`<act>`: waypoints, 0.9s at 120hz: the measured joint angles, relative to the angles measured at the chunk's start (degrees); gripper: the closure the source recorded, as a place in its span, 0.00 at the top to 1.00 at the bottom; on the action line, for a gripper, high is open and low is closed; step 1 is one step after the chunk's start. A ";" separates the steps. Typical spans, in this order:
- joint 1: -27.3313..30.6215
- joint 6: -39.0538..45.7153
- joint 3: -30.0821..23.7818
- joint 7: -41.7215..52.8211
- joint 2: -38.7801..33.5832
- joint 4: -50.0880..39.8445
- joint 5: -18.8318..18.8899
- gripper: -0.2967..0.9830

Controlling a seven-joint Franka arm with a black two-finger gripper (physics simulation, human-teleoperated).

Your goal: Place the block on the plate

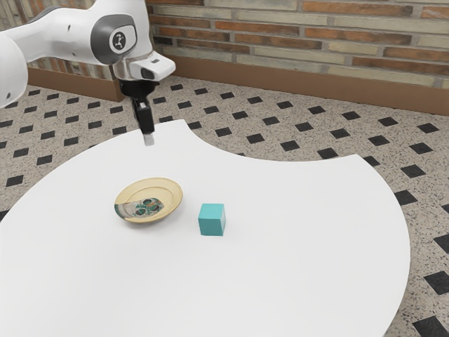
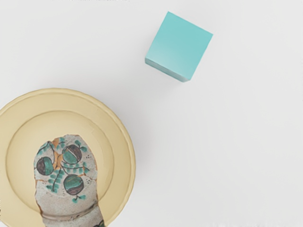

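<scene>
Arm, exterior view: the white arm (image 1: pixel 52 38) is seen coming in from the exterior view's upper left.
Gripper: the black gripper (image 1: pixel 148 137) is pointed downward, well apart from block and plate; whether its jaws are open or closed cannot be told.
Block: the teal block (image 1: pixel 212 220) is set directly on the white table (image 1: pixel 302 274), near the plate but apart from it, toward the exterior view's right.
Plate: the pale yellow plate (image 1: pixel 156 184) is placed on the table, its well partly covered by a patterned patch.
Surroundings: a brick wall (image 1: pixel 337 31) and a floor (image 1: pixel 270 126) with dark diamonds are shown.
Block, wrist view: its top and a narrow strip of its sides are seen, with bare tabletop between it and the plate.
Plate, wrist view: its patch is decorated with green leaves and dark-and-green rounds.
</scene>
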 joint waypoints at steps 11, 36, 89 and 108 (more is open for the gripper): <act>-0.03 -0.02 0.00 1.76 0.00 0.01 0.00 0.77; -0.71 -0.01 0.00 4.87 0.35 -0.09 -0.16 0.77; -5.30 6.31 -2.60 12.49 13.36 0.29 -2.03 0.77; -5.63 12.04 -3.05 16.53 17.21 0.23 -1.31 0.77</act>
